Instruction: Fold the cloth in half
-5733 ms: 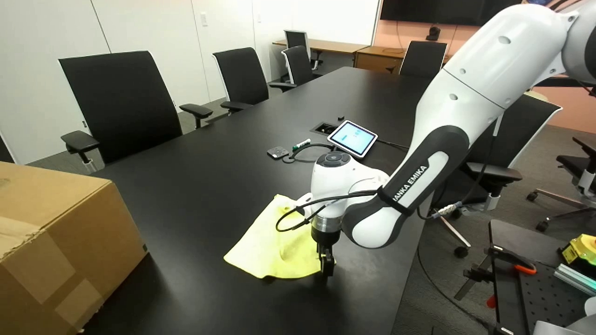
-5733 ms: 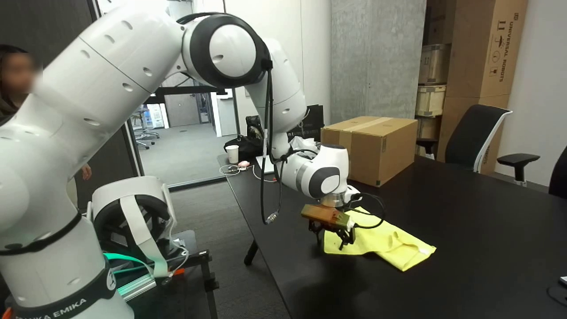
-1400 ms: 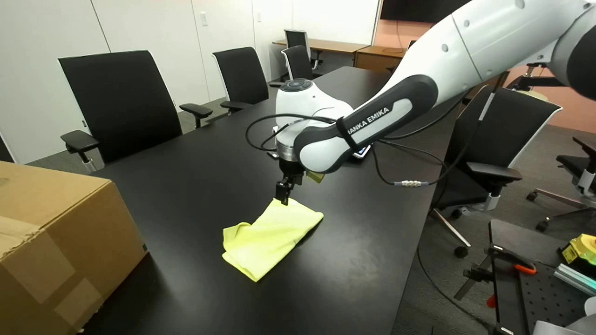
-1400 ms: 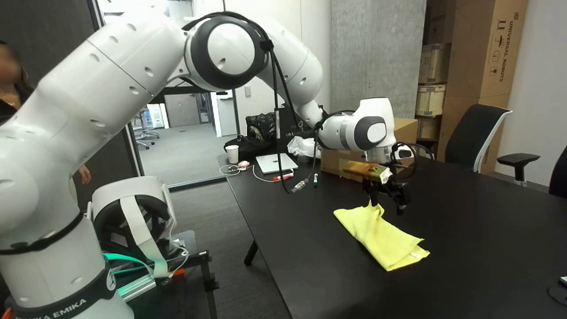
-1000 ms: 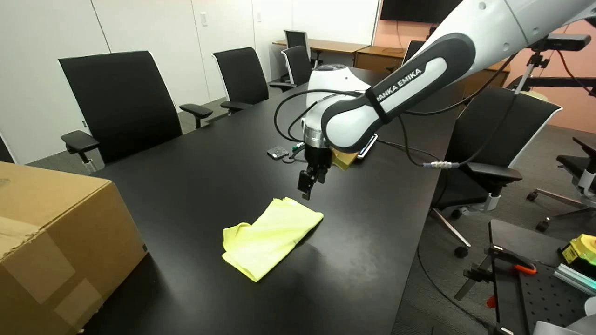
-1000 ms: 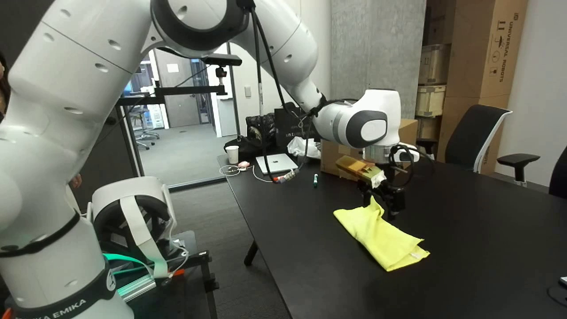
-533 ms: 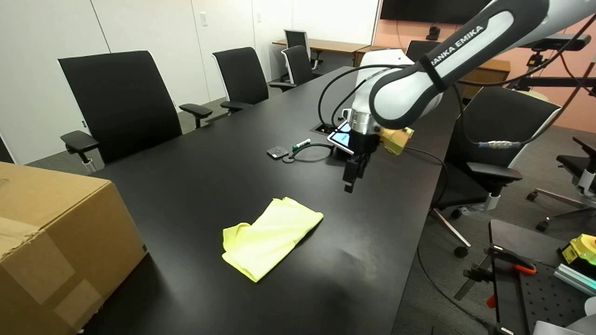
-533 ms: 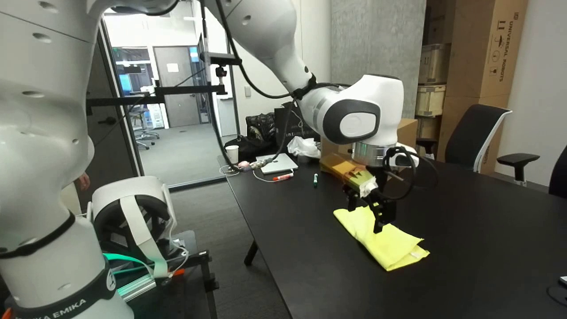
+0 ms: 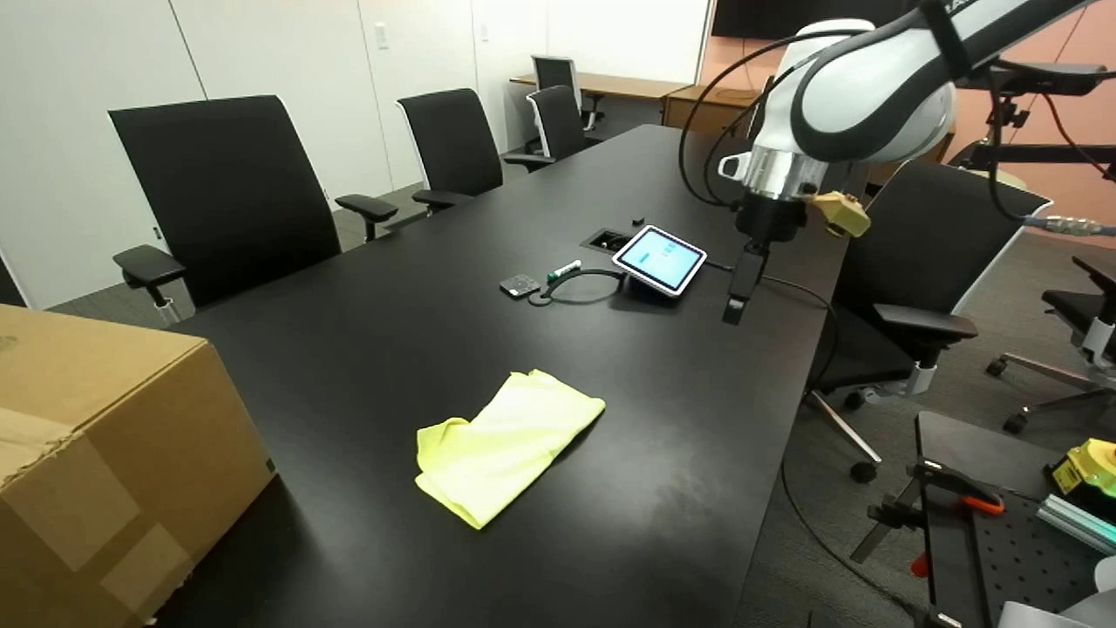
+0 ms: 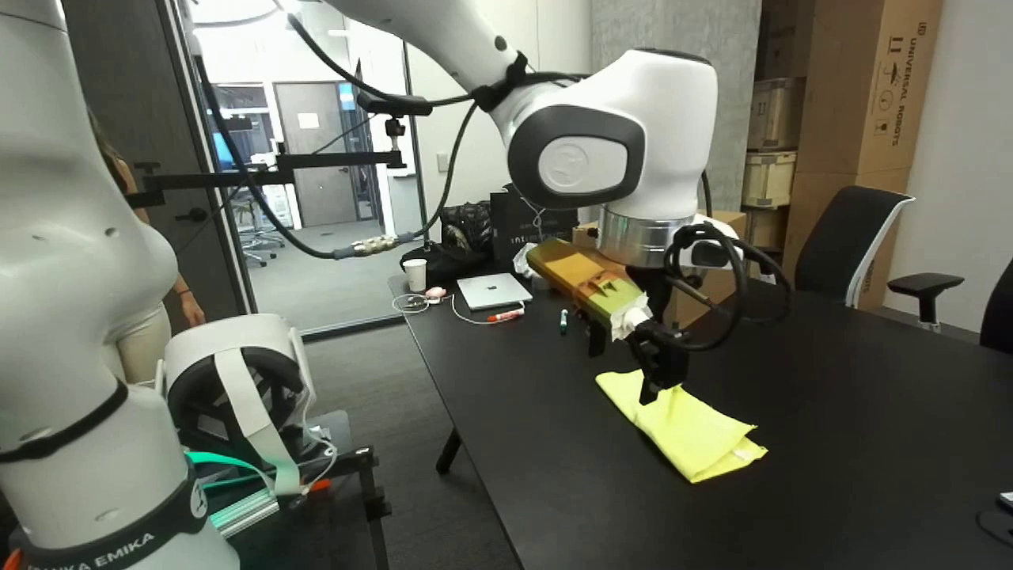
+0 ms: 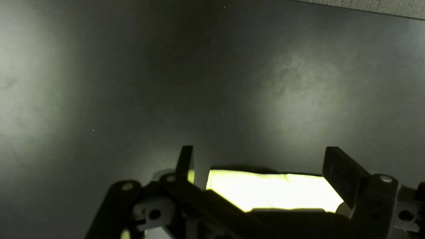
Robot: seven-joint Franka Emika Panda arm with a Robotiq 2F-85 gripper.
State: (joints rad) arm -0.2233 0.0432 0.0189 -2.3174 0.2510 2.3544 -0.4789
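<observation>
The pale-yellow cloth (image 9: pixel 510 445) lies on the black table as a folded, narrow strip, in both exterior views (image 10: pixel 704 443). One end has a loose, uneven flap, and a small peak stands up on the edge away from the robot. My gripper (image 9: pixel 734 310) is raised above the table, apart from the cloth and on the robot's side of it. In an exterior view it overlaps part of the cloth (image 10: pixel 623 370). In the wrist view the fingers (image 11: pixel 259 151) are wide apart with nothing held. The cloth (image 11: pixel 275 191) shows below and beyond them, partly hidden by the gripper.
A brown cardboard box (image 9: pixel 131 471) stands on the table beyond one end of the cloth. A tablet on a stand (image 9: pixel 660 259), a marker (image 9: pixel 565 269) and a small dark square (image 9: pixel 520 286) lie on the other side. A laptop (image 10: pixel 495 291) and cup (image 10: pixel 415 275) are near the table's edge.
Since the oldest frames the cloth went from spread out to folded over. In the last second my open gripper was already clear of the cloth, rising and moving back toward the robot; the cloth stayed still.
</observation>
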